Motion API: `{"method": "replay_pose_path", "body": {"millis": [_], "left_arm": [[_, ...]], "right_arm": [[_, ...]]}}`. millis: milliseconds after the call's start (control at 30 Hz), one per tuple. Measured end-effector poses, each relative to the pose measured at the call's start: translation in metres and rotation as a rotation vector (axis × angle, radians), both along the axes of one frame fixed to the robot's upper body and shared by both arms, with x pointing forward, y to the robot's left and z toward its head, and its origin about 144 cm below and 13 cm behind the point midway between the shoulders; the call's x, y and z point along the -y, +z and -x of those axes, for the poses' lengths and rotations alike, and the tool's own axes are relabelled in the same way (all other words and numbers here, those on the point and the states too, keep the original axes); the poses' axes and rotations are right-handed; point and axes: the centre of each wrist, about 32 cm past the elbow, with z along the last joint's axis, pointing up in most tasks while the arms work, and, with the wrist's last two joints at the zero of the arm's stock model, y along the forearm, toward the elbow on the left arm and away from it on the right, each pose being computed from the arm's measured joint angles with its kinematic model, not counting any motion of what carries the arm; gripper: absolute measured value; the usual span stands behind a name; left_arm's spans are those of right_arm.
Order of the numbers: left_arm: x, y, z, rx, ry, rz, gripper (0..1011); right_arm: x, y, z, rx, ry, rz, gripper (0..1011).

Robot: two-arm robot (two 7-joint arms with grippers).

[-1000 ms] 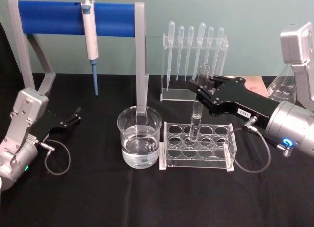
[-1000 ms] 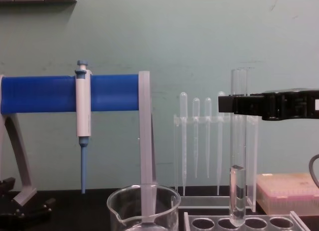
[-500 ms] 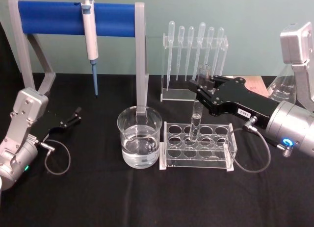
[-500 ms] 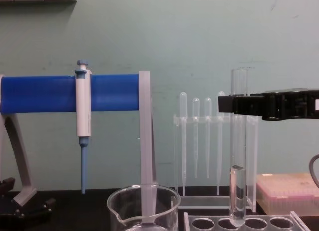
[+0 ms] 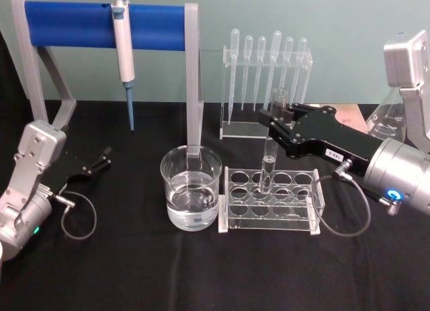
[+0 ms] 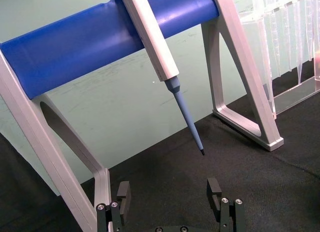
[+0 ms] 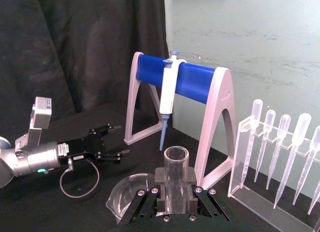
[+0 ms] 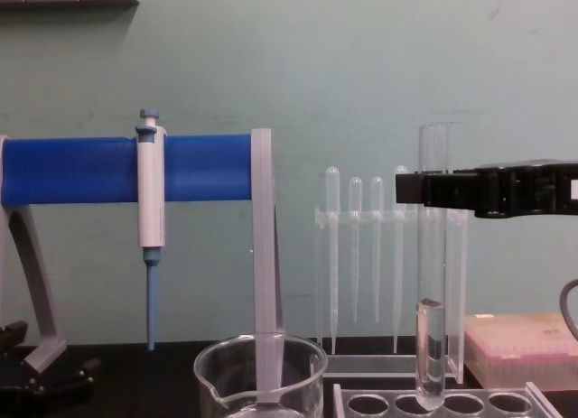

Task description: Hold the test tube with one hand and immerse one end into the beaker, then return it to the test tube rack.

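Head view: right gripper (image 5: 274,116) pinches the upright test tube (image 5: 268,164), bottom just above the rack (image 5: 232,221) beside the beaker (image 5: 191,189); left gripper (image 5: 105,155) spread, idle.

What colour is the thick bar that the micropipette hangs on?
Bright blue. The bar shows best in the left wrist view.

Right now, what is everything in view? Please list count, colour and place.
test tube rack: one, clear, centre
test tube: one, clear, upright at a rack hole
beaker: one, clear, liquid inside, left of the rack
pipettes: six, clear, hanging in stand behind rack
micropipette: one, white-blue, hanging on blue stand, back left
flask: one, clear, far right
left hand: one, black, open, low at left
right hand: one, black, shut on test tube
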Motion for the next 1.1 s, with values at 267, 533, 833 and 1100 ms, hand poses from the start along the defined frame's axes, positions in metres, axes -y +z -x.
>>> {"method": "replay_pose_path", "body": {"millis": [267,533,833,1100], "left_arm": [[0.0,0.0,0.0,0.0,0.0,0.0,1000],[0.0,0.0,0.0,0.0,0.0,0.0,1000],[0.0,0.0,0.0,0.0,0.0,0.0,1000],[0.0,0.0,0.0,0.0,0.0,0.0,1000]], "right_arm": [[0.0,0.0,0.0,0.0,0.0,0.0,226],[0.0,0.0,0.0,0.0,0.0,0.0,226],[0.0,0.0,0.0,0.0,0.0,0.0,226],[0.0,0.0,0.0,0.0,0.0,0.0,226]]}}
